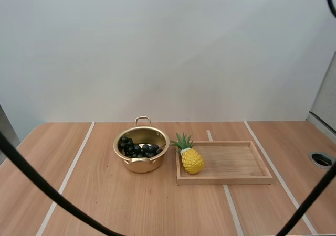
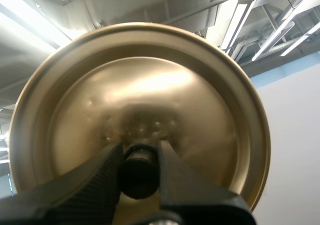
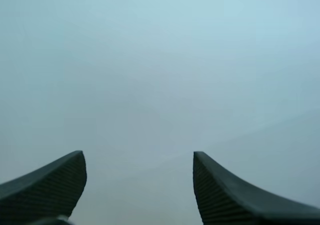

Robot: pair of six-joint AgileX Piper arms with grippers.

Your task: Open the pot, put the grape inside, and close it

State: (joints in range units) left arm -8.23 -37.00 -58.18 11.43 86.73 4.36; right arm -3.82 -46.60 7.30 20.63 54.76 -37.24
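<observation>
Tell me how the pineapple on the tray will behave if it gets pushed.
The pineapple has a rounded body and lies tilted at the wooden tray's left end, so it would probably roll or rock rather than slide. Its leafy crown reaches the tray's rim near the pot and may snag there. Weight cannot be judged.

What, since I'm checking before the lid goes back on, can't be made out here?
Lid, left wrist view: left gripper fingers on its knob hide its near rim.
Grapes, high view: the pot wall hides the bunch's underside.
Pineapple leaves, high view: too small to tell whether they touch the pot.
Right gripper, right wrist view: open, facing a blank surface; its position is unclear.
</observation>
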